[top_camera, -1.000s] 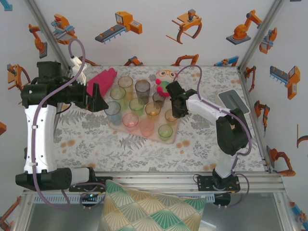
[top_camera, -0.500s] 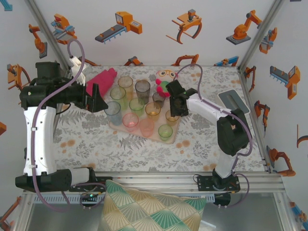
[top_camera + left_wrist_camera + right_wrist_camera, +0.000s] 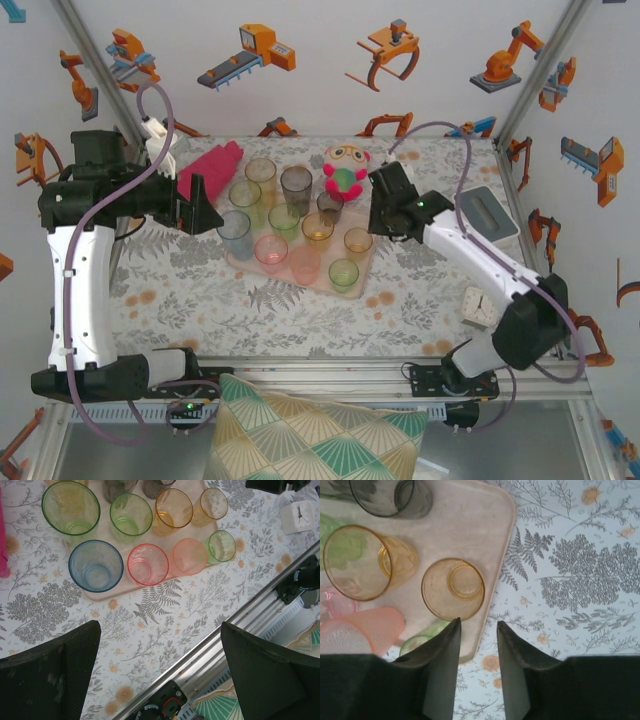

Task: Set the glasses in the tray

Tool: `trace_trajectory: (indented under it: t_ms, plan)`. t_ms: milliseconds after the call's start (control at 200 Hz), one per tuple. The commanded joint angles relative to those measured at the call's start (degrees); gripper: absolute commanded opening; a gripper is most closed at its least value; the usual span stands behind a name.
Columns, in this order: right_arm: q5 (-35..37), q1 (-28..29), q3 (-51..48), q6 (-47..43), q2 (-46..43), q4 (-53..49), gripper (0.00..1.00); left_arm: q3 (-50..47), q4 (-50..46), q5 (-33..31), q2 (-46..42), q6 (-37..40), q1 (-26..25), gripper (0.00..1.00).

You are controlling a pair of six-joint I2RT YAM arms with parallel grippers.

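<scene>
Left gripper (image 3: 160, 624): fingers wide, empty, hovering over table (image 3: 150, 645) just left of tray (image 3: 470, 520). Right gripper (image 3: 478, 625): fingers narrowly apart, holding nothing, above tray's right edge, amber glass (image 3: 453, 588) just beyond. Glasses (image 3: 283, 218) all appear upright on tray. Placing looks done; next, move right gripper toward the green glass at tray's front right corner and close the fingers.

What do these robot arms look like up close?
The left arm and right arm are white tubes joined by chunky black joints, each trailing a purple cable. The left end effector and right end effector are black, with two wedge-shaped fingers.
</scene>
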Motion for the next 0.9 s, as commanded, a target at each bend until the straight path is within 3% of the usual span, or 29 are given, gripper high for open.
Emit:
trace_trajectory:
  t_ms: [0, 381, 646, 891]
  plan:
    - [0.13, 1.39, -6.81, 6.63, -3.97, 0.54, 0.3, 1.71, 0.26, 1.42, -0.63, -0.78, -0.1, 0.97]
    - [-2.24, 5.51, -24.09, 19.23, -6.02, 14.48, 0.31, 1.96, 0.27, 2.21, -0.2, -1.16, -0.15, 0.97]
    - [-3.3, 5.77, -24.82, 20.66, 0.58, 19.38, 0.31, 1.36, 0.19, 1.41, -0.72, -1.16, -0.12, 0.97]
    - [-2.0, 5.77, -24.21, 20.71, 2.34, 17.86, 0.3, 1.36, 0.06, 1.15, -0.75, -1.02, -0.08, 0.97]
